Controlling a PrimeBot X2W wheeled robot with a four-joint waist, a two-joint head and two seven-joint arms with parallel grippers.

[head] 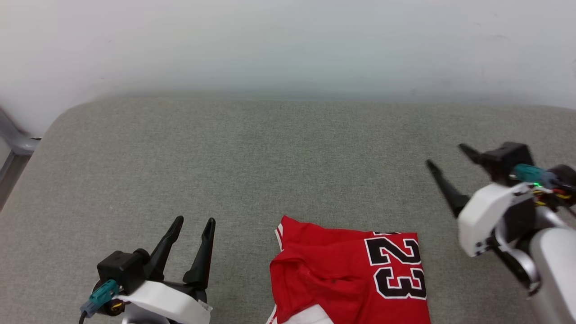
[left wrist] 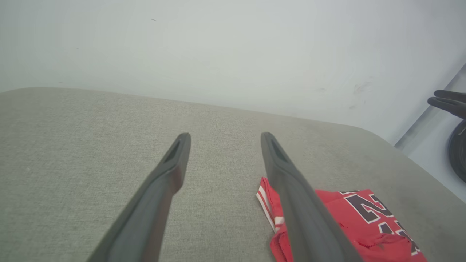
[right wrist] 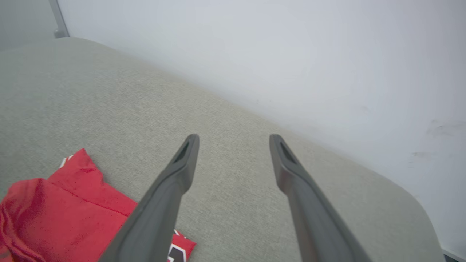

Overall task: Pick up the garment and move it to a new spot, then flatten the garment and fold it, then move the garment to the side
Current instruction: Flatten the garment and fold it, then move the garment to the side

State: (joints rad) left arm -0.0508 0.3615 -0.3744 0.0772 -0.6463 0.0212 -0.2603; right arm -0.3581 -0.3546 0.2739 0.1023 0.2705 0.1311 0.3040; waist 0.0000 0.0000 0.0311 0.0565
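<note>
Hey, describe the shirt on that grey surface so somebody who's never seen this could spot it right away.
Start at the wide grey padded surface below the white wall. At its near edge, between the left tool and the right tool, lies the garment, a red jersey folded small. It stands out by its black, white-edged 23 and striped trim.
</note>
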